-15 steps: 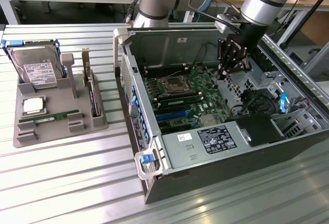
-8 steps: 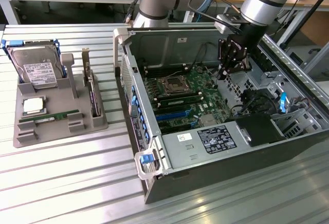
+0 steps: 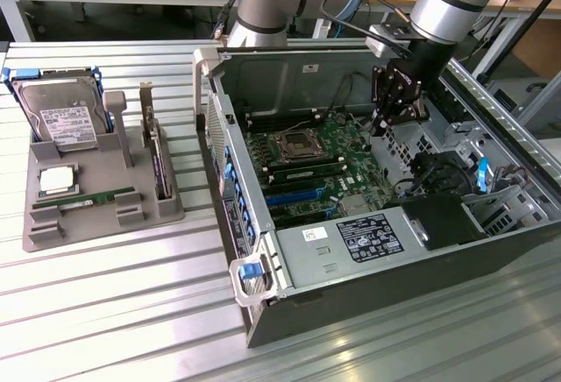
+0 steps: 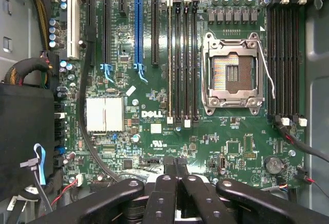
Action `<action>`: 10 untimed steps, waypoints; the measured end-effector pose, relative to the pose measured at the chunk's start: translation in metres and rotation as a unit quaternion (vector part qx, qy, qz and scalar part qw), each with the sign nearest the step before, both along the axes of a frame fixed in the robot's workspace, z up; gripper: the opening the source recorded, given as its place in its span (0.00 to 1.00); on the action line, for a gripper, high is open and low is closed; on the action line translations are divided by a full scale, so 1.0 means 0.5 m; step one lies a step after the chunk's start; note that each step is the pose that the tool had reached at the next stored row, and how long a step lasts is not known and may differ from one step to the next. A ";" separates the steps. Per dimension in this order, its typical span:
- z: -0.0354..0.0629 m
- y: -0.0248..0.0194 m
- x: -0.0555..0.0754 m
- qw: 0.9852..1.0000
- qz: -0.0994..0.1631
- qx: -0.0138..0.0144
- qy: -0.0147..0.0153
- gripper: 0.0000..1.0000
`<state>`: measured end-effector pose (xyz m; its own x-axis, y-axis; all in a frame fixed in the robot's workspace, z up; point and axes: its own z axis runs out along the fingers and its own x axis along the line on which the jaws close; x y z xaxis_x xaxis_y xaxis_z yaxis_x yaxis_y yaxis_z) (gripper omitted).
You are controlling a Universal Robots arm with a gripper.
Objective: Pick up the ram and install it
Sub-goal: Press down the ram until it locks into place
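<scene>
jaws of the gripper (image 4: 177,168) are clenched on nothing, hanging over the dell motherboard (image 4: 154,113) inside the open computer case (image 3: 289,264). farther off, the ram (image 3: 86,199) lies in the grey parts tray (image 3: 105,215) on the tabletop (image 3: 105,312), well apart from the arm. risk, as i judge it: descending here with closed jaws could strike the open cpu socket (image 4: 232,75).

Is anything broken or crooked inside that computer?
Nothing looks broken or spilled. The computer case lies open on its side, and the CPU socket on the motherboard is empty with its frame in place. The ram lies flat in the grey holder, and the gripper, shut and empty, is above the motherboard.
</scene>
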<state>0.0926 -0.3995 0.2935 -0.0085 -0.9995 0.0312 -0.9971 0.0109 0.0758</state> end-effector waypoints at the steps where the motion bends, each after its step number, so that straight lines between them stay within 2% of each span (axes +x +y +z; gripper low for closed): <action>1: 0.000 0.0000 0.000 1.000 -0.010 0.000 0.000 0.11; 3: -0.002 0.0000 0.000 0.999 -0.043 -0.002 0.000 0.11; 5: -0.003 0.0000 0.000 0.998 -0.069 -0.002 0.000 0.11; 7: -0.003 0.0000 0.000 0.994 -0.110 -0.002 0.000 0.11; 10: -0.004 0.0000 0.000 0.989 -0.147 -0.002 0.000 0.11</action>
<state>0.0926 -0.3994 0.2915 -0.2992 -0.9535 0.0360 -0.9506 0.3011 0.0754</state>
